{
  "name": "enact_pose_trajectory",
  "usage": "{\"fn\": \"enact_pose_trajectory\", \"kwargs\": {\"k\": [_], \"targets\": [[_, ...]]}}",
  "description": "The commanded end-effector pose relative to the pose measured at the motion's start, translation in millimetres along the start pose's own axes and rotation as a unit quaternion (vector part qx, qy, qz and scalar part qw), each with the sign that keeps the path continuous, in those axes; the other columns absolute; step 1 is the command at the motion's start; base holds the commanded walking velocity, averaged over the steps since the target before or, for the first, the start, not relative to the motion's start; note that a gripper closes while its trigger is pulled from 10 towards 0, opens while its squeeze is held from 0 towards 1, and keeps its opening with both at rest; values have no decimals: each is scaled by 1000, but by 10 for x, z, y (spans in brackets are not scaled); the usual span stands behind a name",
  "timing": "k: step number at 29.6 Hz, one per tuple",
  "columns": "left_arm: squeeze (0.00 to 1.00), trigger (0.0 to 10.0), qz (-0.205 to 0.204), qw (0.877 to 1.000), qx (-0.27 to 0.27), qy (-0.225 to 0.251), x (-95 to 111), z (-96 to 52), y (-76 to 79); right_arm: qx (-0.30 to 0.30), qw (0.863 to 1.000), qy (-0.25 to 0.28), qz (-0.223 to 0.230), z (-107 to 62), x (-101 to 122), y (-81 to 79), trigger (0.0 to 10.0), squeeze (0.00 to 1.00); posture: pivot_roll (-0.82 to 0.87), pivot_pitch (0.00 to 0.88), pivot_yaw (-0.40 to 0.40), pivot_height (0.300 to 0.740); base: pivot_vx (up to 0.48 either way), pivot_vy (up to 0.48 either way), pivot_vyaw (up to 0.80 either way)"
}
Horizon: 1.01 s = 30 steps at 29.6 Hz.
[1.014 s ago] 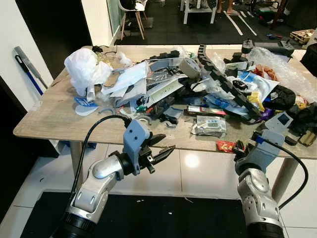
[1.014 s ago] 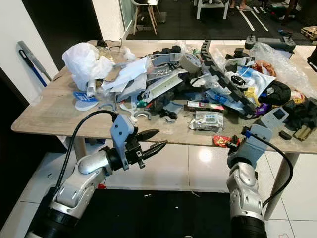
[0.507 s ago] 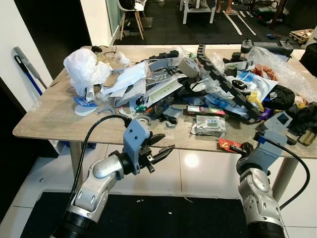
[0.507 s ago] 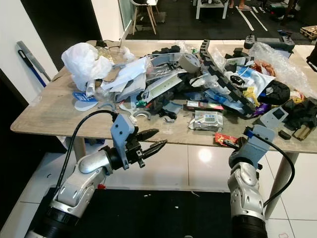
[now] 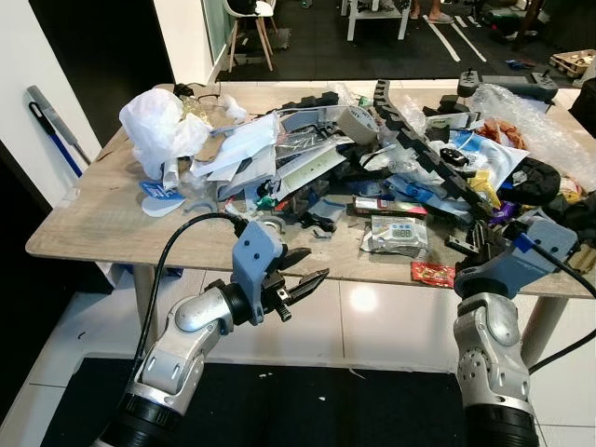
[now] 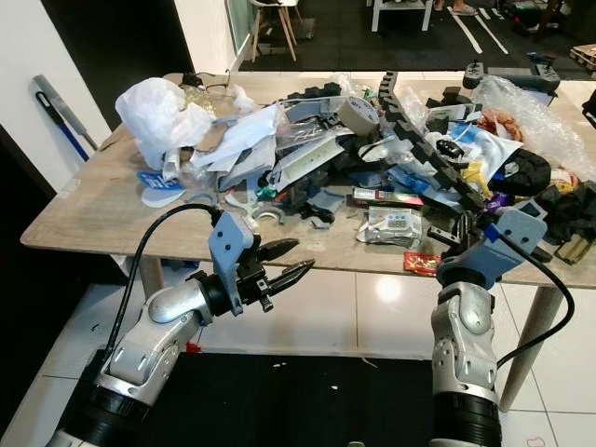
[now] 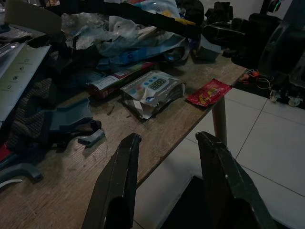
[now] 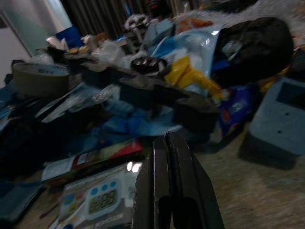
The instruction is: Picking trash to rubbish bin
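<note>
Across the wooden tabletop (image 5: pixel 88 219), a dense heap of litter: white plastic bag (image 5: pixel 158 126) at far left, roll of tape (image 5: pixel 355 125) near the middle, long black cable chain (image 5: pixel 419 149) running diagonally toward the right, clear bubble wrap (image 5: pixel 521 116) at far right. Nearer the front edge, a silver packet with a digital display (image 5: pixel 395 236), a flat red-and-green box (image 5: pixel 389 206) just behind it, and a small red wrapper (image 5: pixel 433 274) lying at the very edge, right of centre. Blocking easy reach behind the wrapper: black chain links and a grey box (image 8: pixel 279 117).

Left pincer (image 5: pixel 303 280) held out above the near edge, left of the wrapper, fingers (image 7: pixel 119 181) spread apart, gripping nothing. Right pincer (image 6: pixel 456 231) up at tabletop height, just right of the silver packet and just behind the red wrapper, fingers (image 8: pixel 167 186) pressed together, nothing between them.

Compared with half a second ago: right arm lifted and swung further over the tabletop, its tip now past the wrapper instead of beside it; wrapper still on the edge; left arm nearly unchanged.

Glossy white floor tiles (image 5: pixel 391 317) beneath, dark mat (image 5: pixel 307 410) under the robot, mop handle (image 5: pixel 51 126) leaning on the left wall, chair legs (image 5: pixel 250 42) in the dark room beyond.
</note>
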State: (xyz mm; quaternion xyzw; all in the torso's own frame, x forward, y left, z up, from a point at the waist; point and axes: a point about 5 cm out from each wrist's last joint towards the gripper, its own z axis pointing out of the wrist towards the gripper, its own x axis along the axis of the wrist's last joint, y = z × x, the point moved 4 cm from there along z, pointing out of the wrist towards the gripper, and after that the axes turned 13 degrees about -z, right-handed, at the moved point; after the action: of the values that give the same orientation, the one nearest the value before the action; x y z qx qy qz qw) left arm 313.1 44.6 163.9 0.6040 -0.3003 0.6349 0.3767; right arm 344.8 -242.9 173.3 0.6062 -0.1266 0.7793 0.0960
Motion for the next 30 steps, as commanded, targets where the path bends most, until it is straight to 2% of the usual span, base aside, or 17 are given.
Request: {"fn": "enact_pose_trajectory", "kwargs": {"k": [1, 3, 4, 5, 6, 10, 13, 14, 15, 18, 20, 23, 24, 27, 28, 29, 30], "targets": [[0, 10000, -1, 1000, 3, -1, -26, -14, -4, 39, 999, -28, -17, -67, -110, -123, 0, 118, -64, 110, 65, 740, 0, 0, 0], [0, 10000, 0, 1000, 3, -1, -28, -23, -4, 54, 996, -34, -57, -113, -154, -163, 0, 118, -62, 106, 63, 740, 0, 0, 0], [0, 10000, 1, 1000, 4, -1, -28, -34, -7, 54, 993, -32, -97, -176, -177, -152, 10000, 1000, -62, 104, 62, 740, 0, 0, 0], [0, 10000, 2, 1000, 6, -1, -31, -55, -7, 55, 989, -16, -137, -294, -176, -135, 10000, 1000, -63, 100, 60, 740, 0, 0, 0], [0, 10000, 2, 1000, 6, -1, -31, -60, -7, 57, 988, -11, -144, -329, -172, -133, 10000, 1000, -63, 100, 60, 740, 0, 0, 0], [0, 10000, 1, 1000, 7, -2, -39, -72, -9, 38, 992, -11, -119, -424, -186, -48, 10000, 1000, -61, 98, 62, 740, 0, 0, 0], [0, 10000, 1, 1000, 8, -2, -37, -85, -4, 32, 997, 0, -70, -555, -110, 25, 10000, 1000, -57, 93, 63, 740, 0, 0, 0], [0, 10000, 1, 1000, 8, -2, -37, -85, -4, 32, 997, 0, -70, -555, -110, 25, 10000, 1000, -57, 93, 63, 740, 0, 0, 0], [0, 10000, -1, 1000, 9, -1, -34, -98, -9, 40, 998, 1, -49, -648, -75, 35, 10000, 1000, -62, 92, 67, 740, 0, 0, 0], [0, 10000, -1, 1000, 9, -3, -45, -105, -16, 39, 999, -9, -16, -733, -84, 44, 10000, 1000, -64, 93, 69, 740, 0, 0, 0], [0, 10000, -1, 1000, 9, -3, -48, -107, -16, 30, 999, -18, 4, -755, -108, 57, 10000, 1000, -65, 92, 69, 740, 0, 0, 0], [0, 10000, -1, 1000, 9, -3, -48, -104, -14, -17, 991, -73, 111, -776, -288, 136, 10000, 1000, -64, 94, 70, 740, 0, 0, 0], [0, 10000, -1, 1000, 9, -3, -48, -104, -14, -17, 991, -73, 111, -776, -288, 136, 10000, 1000, -64, 94, 70, 740, 0, 0, 0], [0, 10000, -1, 1000, 8, -4, -49, -97, -10, -36, 982, -100, 153, -732, -393, 155, 10000, 1000, -64, 95, 72, 740, 0, 0, 0], [0, 10000, -1, 1000, 7, -4, -50, -91, -8, -43, 977, -124, 167, -673, -481, 152, 10000, 1000, -64, 95, 74, 740, 0, 0, 0], [0, 10000, -1, 1000, 7, -4, -48, -87, -9, -36, 977, -136, 159, -626, -515, 127, 10000, 412, -62, 96, 73, 740, 0, 0, 0], [0, 10000, -1, 1000, 7, -4, -46, -84, -10, -30, 978, -143, 152, -595, -534, 111, 10000, 412, -62, 96, 73, 740, 0, 0, 0]]}}
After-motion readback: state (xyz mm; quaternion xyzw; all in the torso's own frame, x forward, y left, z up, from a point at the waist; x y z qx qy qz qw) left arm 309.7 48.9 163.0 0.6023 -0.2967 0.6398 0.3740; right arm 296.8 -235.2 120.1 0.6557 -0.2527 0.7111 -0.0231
